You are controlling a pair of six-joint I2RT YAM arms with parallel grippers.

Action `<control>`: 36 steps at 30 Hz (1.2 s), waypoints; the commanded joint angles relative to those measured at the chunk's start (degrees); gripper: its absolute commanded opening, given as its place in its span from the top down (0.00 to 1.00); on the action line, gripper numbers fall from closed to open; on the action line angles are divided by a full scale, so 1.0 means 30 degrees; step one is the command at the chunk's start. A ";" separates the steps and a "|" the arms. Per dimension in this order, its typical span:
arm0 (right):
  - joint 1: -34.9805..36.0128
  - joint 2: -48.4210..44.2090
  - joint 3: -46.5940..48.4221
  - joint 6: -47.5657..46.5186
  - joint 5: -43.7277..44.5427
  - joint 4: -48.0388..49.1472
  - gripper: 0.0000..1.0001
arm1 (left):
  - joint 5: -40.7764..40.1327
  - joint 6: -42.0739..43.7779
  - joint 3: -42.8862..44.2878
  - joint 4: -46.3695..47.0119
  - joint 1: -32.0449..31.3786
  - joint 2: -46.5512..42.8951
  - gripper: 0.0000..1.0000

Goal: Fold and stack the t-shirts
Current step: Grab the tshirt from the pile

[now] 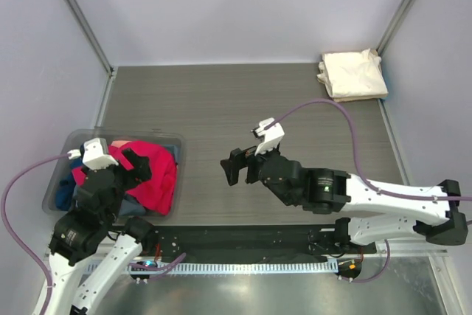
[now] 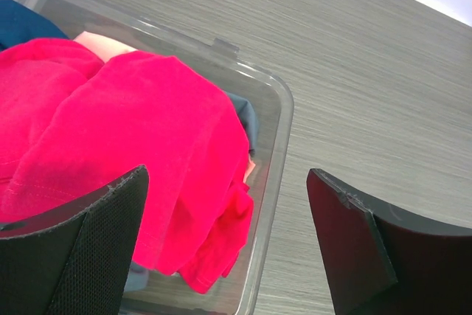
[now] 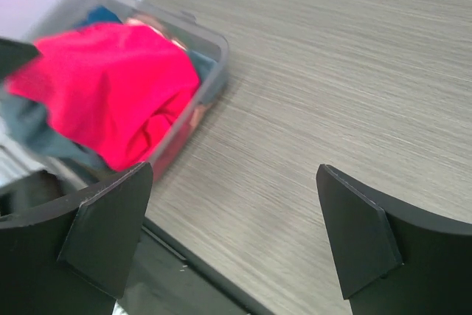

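So the red t-shirt (image 1: 156, 175) is lying heaped on top of the pile in the clear plastic bin (image 1: 74, 140), which is sitting by the bench's (image 1: 221, 108) near-left corner. Part of the red cloth is lying just inside the bin's right-hand rim. A blue shirt (image 2: 22, 23) and a pale pink one (image 2: 99, 40) are peeking out from under it, and a grey one (image 3: 29, 123) is lying crumpled beneath.

The left gripper (image 2: 227, 175) is hovering right over the bin, fingers spread wide, gripping nothing. The red shirt is showing below between them.

The right gripper (image 1: 237, 167) is hanging over the bare bench top, about midway along the near edge, and pointing left toward the bin. Its claw is released too, with only wood grain showing between the fingers.

The cream-white shirt (image 1: 352, 74) is sitting folded into a square way off in the far-right corner, well apart from both arms.
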 commanded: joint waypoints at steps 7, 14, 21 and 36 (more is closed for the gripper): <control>0.0017 0.7731 0.4825 -0.2701 -0.4745 0.2089 0.00 | -0.1253 -0.0506 0.0005 0.0445 0.0536 -0.0232 0.11; -0.0334 1.4089 1.0940 -0.3087 -0.9350 0.2594 0.00 | -0.2513 -0.1150 0.0267 -0.0256 0.1297 -0.1256 0.11; -0.0978 1.8952 1.4642 -0.2563 -1.3247 0.3530 0.00 | -0.4330 -0.2030 0.0181 -0.0611 0.2819 -0.3596 0.11; -0.2062 2.1450 1.5962 -0.0216 -1.6536 0.6549 0.89 | -0.5797 -0.2706 -0.0083 -0.0669 0.3027 -0.6796 0.13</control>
